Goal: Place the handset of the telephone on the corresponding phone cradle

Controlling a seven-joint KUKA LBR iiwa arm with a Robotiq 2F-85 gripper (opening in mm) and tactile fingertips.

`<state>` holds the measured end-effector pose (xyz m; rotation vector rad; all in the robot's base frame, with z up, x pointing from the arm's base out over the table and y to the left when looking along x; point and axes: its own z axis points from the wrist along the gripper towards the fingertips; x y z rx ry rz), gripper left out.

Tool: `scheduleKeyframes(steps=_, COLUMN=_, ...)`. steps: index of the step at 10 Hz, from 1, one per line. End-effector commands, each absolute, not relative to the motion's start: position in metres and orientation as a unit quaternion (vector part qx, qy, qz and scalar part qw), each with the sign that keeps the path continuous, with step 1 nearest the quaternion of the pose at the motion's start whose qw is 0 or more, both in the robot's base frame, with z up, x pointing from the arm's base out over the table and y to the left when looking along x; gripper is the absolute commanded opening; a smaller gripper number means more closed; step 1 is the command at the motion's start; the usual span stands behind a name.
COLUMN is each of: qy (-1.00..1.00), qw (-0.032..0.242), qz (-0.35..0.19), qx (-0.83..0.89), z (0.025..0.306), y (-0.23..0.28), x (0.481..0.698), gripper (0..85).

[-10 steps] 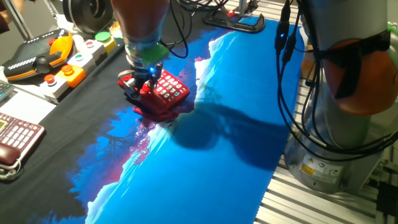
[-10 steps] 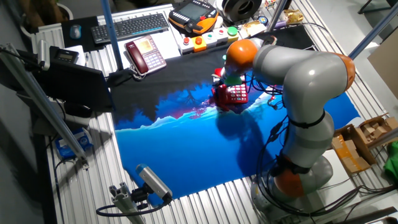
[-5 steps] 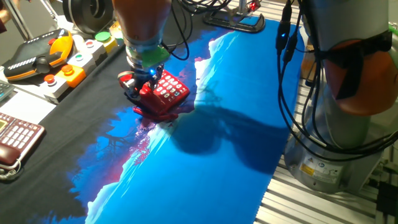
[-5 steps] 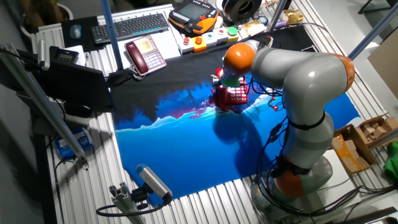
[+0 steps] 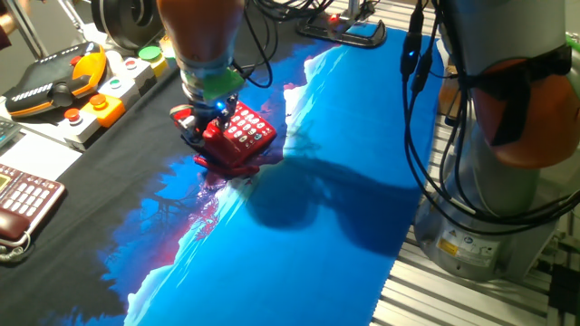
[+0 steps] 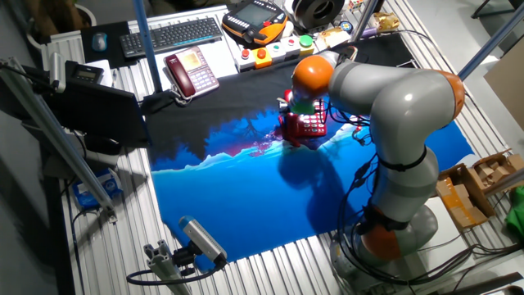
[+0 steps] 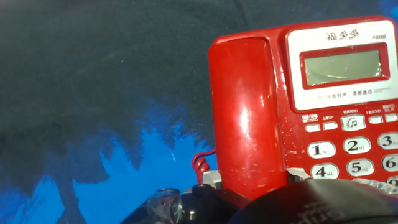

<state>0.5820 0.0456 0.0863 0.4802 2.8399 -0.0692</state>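
The bright red telephone [image 5: 237,138] sits on the cloth where black meets blue, also seen from the other side as the telephone [image 6: 304,124]. In the hand view the glossy red handset [image 7: 245,118] lies lengthwise in the phone cradle [image 7: 217,50] on the left of the base, beside the white keys and grey display. A bit of its red coiled cord [image 7: 200,163] shows at its lower left. My gripper [image 5: 203,119] holds the handset's near end, with the dark fingers [image 7: 186,202] on either side of it. The gripper is closed on the handset.
A dark maroon phone [image 5: 20,201] lies at the left edge. An orange-and-black handheld device [image 5: 54,80] and a button box [image 5: 104,104] stand at the back left. A keyboard [image 6: 172,34] is at the far side, and the arm's base [image 6: 393,238] and cables are on the right.
The arm's wrist has shifted slightly to the left above the telephone. The telephone and the handset have not moved.
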Motion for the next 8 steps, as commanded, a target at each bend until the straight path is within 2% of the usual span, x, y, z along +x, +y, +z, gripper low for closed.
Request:
scheduleKeyframes(steps=1, qy=0.978, qw=0.132, qz=-0.023, qx=0.16, z=0.0863, y=0.0456, x=0.582, gripper=0.7)
scheduleKeyframes(steps=3, qy=0.977, qw=0.14, qz=-0.033, qx=0.16, z=0.0863, y=0.0456, x=0.582, gripper=0.7)
scheduleKeyframes(steps=8, qy=0.98, qw=0.12, qz=-0.023, qx=0.154, z=0.0863, y=0.0456, x=0.582, gripper=0.7)
